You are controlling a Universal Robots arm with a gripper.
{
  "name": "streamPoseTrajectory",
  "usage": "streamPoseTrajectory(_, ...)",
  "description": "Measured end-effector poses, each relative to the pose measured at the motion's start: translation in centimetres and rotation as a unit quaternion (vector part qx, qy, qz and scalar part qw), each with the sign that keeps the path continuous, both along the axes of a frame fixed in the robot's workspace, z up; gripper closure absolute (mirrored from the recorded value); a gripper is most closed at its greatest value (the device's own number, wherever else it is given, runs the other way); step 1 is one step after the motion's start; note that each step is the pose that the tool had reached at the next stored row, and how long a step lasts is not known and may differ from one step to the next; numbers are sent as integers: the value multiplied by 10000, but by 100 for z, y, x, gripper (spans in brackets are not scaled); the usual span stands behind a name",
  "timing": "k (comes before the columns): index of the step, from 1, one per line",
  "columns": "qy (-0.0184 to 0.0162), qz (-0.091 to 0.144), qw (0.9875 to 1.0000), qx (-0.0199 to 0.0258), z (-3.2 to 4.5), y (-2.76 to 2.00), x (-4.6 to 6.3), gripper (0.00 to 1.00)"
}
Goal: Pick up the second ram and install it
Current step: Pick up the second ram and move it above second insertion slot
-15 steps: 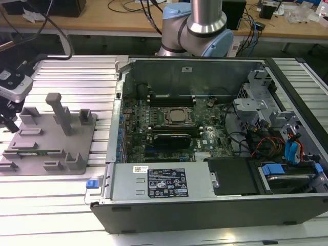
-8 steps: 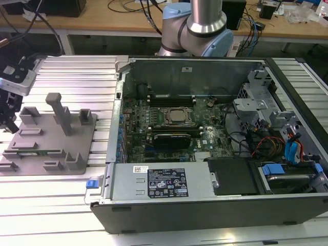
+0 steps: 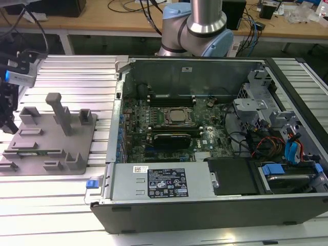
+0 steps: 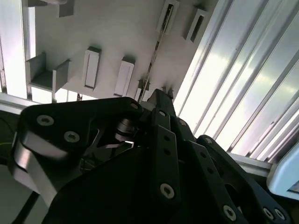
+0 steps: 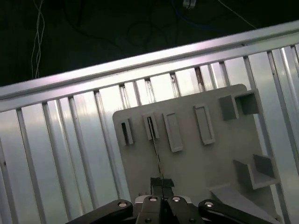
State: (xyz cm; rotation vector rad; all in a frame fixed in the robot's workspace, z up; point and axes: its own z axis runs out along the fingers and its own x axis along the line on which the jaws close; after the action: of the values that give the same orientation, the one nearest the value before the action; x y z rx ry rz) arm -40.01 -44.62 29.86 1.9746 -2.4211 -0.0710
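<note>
The gripper (image 5: 162,184) hangs over the grey tray (image 5: 196,163). Its jaws are poised above the near end of the second ram (image 5: 154,144), shut on nothing. In both wrist views the stick runs straight out from the jaws as a thin dark line, because it stands on its long edge. Its far end is dropped into 1 narrow slotted block (image 5: 146,133) of the tray. That pose probably serves the grasp: with the flat faces upright, the jaws can close on them from above, and the stick keeps the edge-down attitude a memory slot would need. Either side of that block, a little further from the jaws, sit 3 more slotted blocks of the same kind, apparently spare seats that keep each part in a known spot. In the exterior view the stick (image 3: 31,151) shows as a green strip low on the tray just beside the gripper, with a tall post (image 3: 62,110) beyond it. The tray rests on a ribbed metal table (image 5: 56,154), which looks flat and steady. Well apart from the jaws, toward the exterior view's right, lies the open computer case (image 3: 154,179). Its cover is off and its board (image 3: 205,133) faces up around the square processor (image 3: 179,117), presumably so the 1 arm can reach straight down into it.
</note>
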Motion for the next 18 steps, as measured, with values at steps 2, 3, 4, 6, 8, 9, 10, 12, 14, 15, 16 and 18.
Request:
streamPoseTrajectory(2, 0, 188, 9998, 0, -2, 0, 0, 92)
streamPoseTrajectory(3, 0, 319, 9995, 0, -5, 0, 1, 92)
streamPoseTrajectory(4, 0, 401, 9992, 0, -6, 0, 2, 92)
streamPoseTrajectory(6, 0, 426, 9991, -1, -7, 0, 3, 92)
streamPoseTrajectory(8, -1, 428, 9991, 0, -14, 0, 5, 92)
streamPoseTrajectory(9, -5, 428, 9991, 0, -35, -1, 5, 92)
streamPoseTrajectory(10, -10, 428, 9991, 0, -71, 0, 4, 92)
streamPoseTrajectory(12, -18, 427, 9991, -1, -135, 0, 2, 92)
streamPoseTrajectory(14, -26, 428, 9991, -2, -175, 0, 1, 92)
streamPoseTrajectory(15, -38, 438, 9990, -2, -192, 0, 1, 92)
streamPoseTrajectory(16, -49, 475, 9989, -2, -207, 0, 1, 92)
streamPoseTrajectory(18, -71, 607, 9981, -2, -250, 0, 1, 92)
